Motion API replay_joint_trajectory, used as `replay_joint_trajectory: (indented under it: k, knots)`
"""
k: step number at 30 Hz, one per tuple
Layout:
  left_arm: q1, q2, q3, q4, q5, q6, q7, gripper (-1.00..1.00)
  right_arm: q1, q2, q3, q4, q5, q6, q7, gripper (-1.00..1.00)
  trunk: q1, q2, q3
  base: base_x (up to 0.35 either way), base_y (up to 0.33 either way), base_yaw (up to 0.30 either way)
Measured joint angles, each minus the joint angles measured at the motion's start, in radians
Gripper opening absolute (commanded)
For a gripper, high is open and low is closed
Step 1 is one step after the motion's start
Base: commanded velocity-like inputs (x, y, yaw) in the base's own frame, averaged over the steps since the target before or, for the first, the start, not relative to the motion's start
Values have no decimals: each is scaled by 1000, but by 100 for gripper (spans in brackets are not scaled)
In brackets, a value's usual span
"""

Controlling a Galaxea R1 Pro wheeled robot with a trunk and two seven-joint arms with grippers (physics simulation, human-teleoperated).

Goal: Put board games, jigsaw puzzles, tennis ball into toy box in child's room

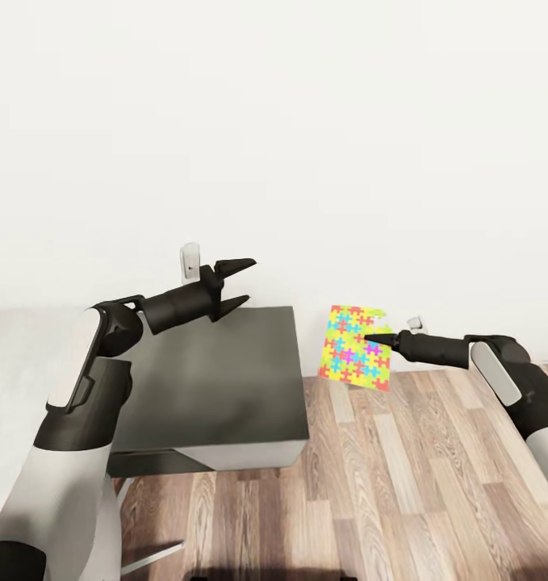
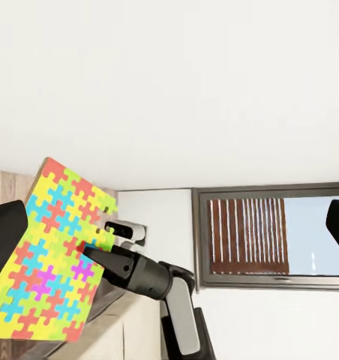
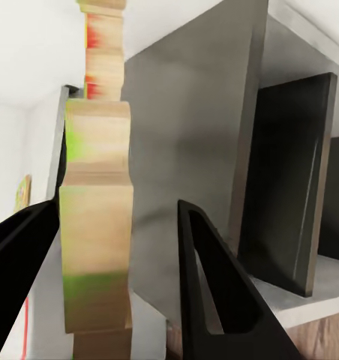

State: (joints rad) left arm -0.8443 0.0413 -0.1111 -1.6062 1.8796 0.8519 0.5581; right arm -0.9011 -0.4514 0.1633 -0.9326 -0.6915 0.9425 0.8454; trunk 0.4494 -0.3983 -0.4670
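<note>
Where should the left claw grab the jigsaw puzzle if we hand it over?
Probably the free left edge. The jigsaw puzzle is a thin flat square held upright in the air over the floor, off the dark desk section, with the right claw pinching its right side. The left claw, open, could come in from the desk side, one finger on each face, across the thin edge.
</note>
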Motion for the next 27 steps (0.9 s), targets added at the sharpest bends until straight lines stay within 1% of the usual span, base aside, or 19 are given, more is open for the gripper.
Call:
replay_joint_trajectory:
  k: [6,10,14,17,27]
  knots:
    - [0,-1,-2,0,0,3,-9,100,7,1,0,-16,0,9,0,-100,0,0,9,0,0,154]
    - [1,-4,-22,-1,0,3,-15,100,9,0,0,-22,0,11,0,-100,0,0,15,0,0,164]
    - [0,-5,-32,-1,-1,2,-14,100,10,0,-1,-24,1,12,0,-100,0,0,21,-58,-27,132]
    - [-1,-6,-41,-1,-2,1,-13,100,10,0,-1,-25,1,12,0,-100,0,0,24,-161,-80,74]
    - [-5,-7,-50,0,-3,1,-9,100,11,-1,-1,-28,1,13,0,-100,1,0,27,-245,-129,27]
